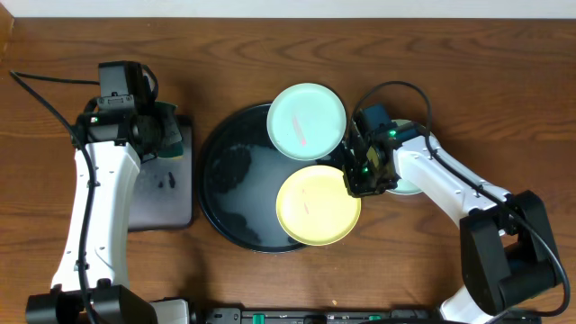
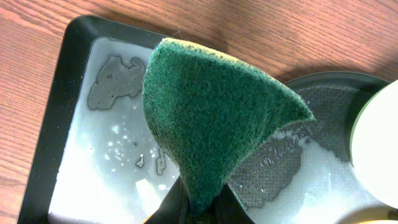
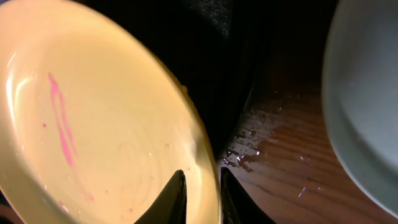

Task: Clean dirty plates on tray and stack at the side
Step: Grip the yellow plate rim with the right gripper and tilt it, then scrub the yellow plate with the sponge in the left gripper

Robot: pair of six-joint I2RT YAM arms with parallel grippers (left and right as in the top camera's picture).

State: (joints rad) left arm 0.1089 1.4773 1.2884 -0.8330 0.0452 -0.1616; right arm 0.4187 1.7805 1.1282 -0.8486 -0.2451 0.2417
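Note:
The round black tray point(image 1: 225, 180) sits mid-table with wet foam on it. A pale yellow plate point(image 1: 310, 205) with a pink streak lies on its right front part. My right gripper point(image 1: 355, 175) is closing on the yellow plate's rim point(image 3: 202, 162), one finger on each side of it. A mint plate point(image 1: 306, 120) with a pink mark rests on the tray's far rim. A second mint plate point(image 1: 409, 187) lies on the table right of the tray, mostly under my right arm point(image 3: 367, 93). My left gripper point(image 1: 162, 135) is shut on a green scouring sponge point(image 2: 211, 112).
A smaller black rectangular tray point(image 1: 166, 193) holding soapy water stands left of the round tray, under my left gripper point(image 2: 81, 124). Water drops lie on the wood by the round tray's right edge point(image 3: 249, 140). The table's front edge is near.

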